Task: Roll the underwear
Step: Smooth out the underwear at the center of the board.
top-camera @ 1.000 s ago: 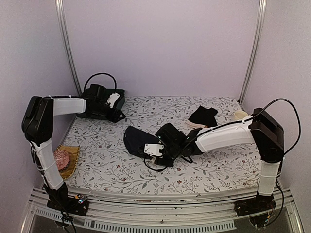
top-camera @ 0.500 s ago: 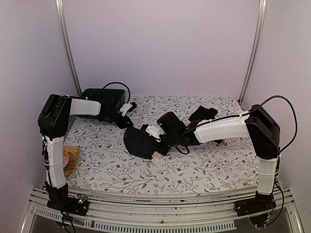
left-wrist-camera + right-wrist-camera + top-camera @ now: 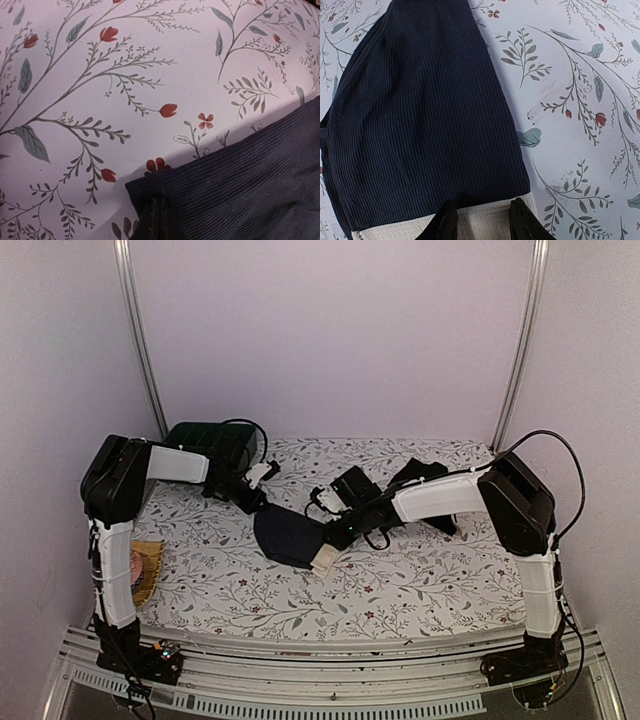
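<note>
A dark navy ribbed underwear (image 3: 285, 535) with a cream waistband (image 3: 325, 560) lies flat on the floral cloth near the middle. My left gripper (image 3: 264, 504) is at its far-left corner and shut on that corner. In the left wrist view the closed fingertips (image 3: 155, 212) pinch the edge of the dark underwear (image 3: 250, 190). My right gripper (image 3: 326, 536) hovers over the waistband end. In the right wrist view its gripper (image 3: 480, 215) is open, and the flat cream waistband (image 3: 485, 225) of the underwear (image 3: 420, 125) shows between the two fingers.
Another black underwear (image 3: 420, 475) lies at the back right, partly behind the right arm. A dark green tray (image 3: 205, 438) stands at the back left. A wicker basket (image 3: 150, 575) holding a pink knitted ball (image 3: 133, 565) sits at the left edge.
My left arm came down to the underwear's corner and shut on it. My right gripper moved further back over the waistband end and narrowed.
</note>
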`<state>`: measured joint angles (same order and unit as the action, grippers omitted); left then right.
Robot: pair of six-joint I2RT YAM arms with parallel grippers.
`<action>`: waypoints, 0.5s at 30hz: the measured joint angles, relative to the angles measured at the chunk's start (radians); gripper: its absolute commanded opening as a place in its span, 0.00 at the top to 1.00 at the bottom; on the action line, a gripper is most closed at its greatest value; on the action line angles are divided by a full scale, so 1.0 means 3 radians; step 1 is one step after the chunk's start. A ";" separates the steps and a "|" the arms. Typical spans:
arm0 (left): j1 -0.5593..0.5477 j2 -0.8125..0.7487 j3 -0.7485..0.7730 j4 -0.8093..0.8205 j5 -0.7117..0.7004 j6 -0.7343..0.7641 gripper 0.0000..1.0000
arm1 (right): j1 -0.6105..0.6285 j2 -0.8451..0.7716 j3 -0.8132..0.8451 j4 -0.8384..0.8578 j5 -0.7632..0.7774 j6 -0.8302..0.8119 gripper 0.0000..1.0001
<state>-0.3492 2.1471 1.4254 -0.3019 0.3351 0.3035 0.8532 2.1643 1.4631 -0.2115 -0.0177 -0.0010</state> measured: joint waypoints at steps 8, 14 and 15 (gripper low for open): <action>-0.0056 -0.0013 -0.0042 0.0067 -0.0374 0.0019 0.93 | -0.0034 0.0004 0.0057 -0.0128 -0.0036 0.0175 0.64; -0.0074 -0.0024 -0.0042 0.0071 -0.0507 0.0041 0.76 | -0.0046 0.0019 0.0125 -0.0272 0.0075 0.0202 0.64; -0.0074 -0.0027 -0.0042 0.0071 -0.0534 0.0050 0.69 | -0.0046 0.0019 0.0125 -0.0278 0.0109 0.0178 0.63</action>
<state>-0.3714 2.1391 1.4128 -0.2806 0.1749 0.3183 0.8394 2.1700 1.5005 -0.2951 0.0151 0.0525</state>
